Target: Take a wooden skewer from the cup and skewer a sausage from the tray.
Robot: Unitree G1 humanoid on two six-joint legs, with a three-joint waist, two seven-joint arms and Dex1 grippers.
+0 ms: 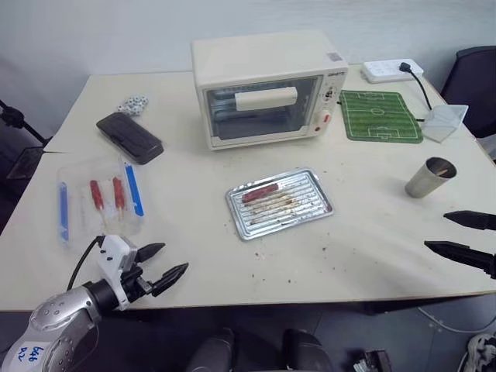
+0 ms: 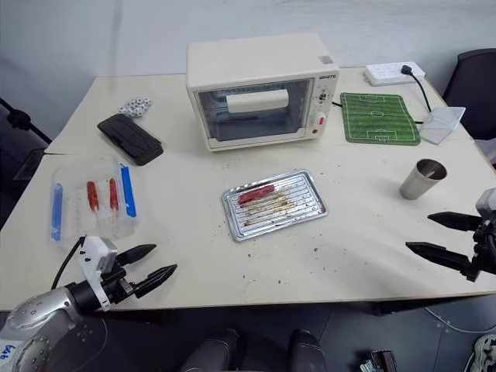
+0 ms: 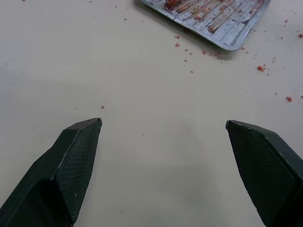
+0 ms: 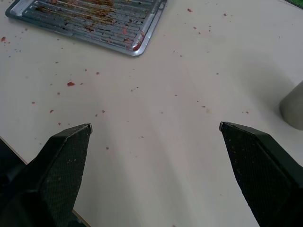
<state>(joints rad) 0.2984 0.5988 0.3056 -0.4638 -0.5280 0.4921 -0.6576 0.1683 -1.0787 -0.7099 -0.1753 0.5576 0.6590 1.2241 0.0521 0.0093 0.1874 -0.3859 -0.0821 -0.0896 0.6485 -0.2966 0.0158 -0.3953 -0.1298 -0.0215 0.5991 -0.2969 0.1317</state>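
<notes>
Both my grippers hover wide apart, holding nothing, over near table [image 1: 372, 256] edge: left gripper [image 1: 158, 264] at 7 o'clock, right gripper [image 1: 457, 232] at 4. Tray [image 1: 306, 211] sits at centre, sausage [image 1: 260, 193] lying along its far side. Cup [image 1: 428, 178] stands at 3 o'clock, beyond right gripper; skewer inside too small to tell.

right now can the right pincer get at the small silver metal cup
Probably yes: the open right pincer hovers just short of the small silver metal cup, with only bare cream tabletop between them and nothing blocking.
</notes>
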